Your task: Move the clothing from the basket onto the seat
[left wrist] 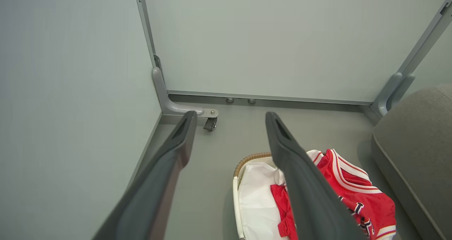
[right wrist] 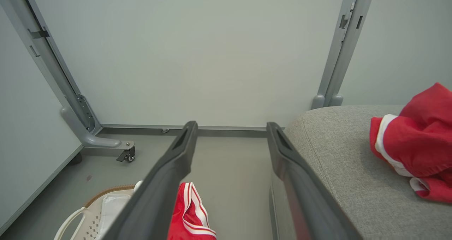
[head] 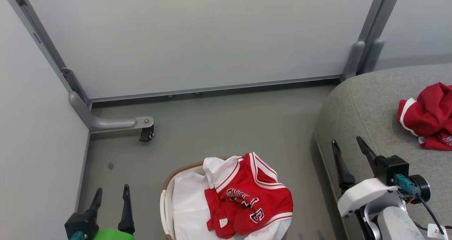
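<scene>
A red jersey (head: 252, 197) with white sleeves and dark lettering lies heaped in the cream basket (head: 168, 187) at the bottom centre of the head view; the jersey (left wrist: 356, 194) and basket rim (left wrist: 247, 159) also appear in the left wrist view. A smaller red-and-white piece (head: 429, 116) rests crumpled on the grey seat (head: 367, 106) at right, and it (right wrist: 416, 141) lies on the seat (right wrist: 339, 155) in the right wrist view. My left gripper (head: 110, 191) is open, empty, left of the basket. My right gripper (head: 348, 142) is open, empty, over the seat's left edge.
Pale partition panels (head: 197, 39) close off the back and left. A grey frame foot with a caster (head: 145, 133) sticks out at the back left. Bare grey floor (head: 229, 127) lies between basket, panels and seat.
</scene>
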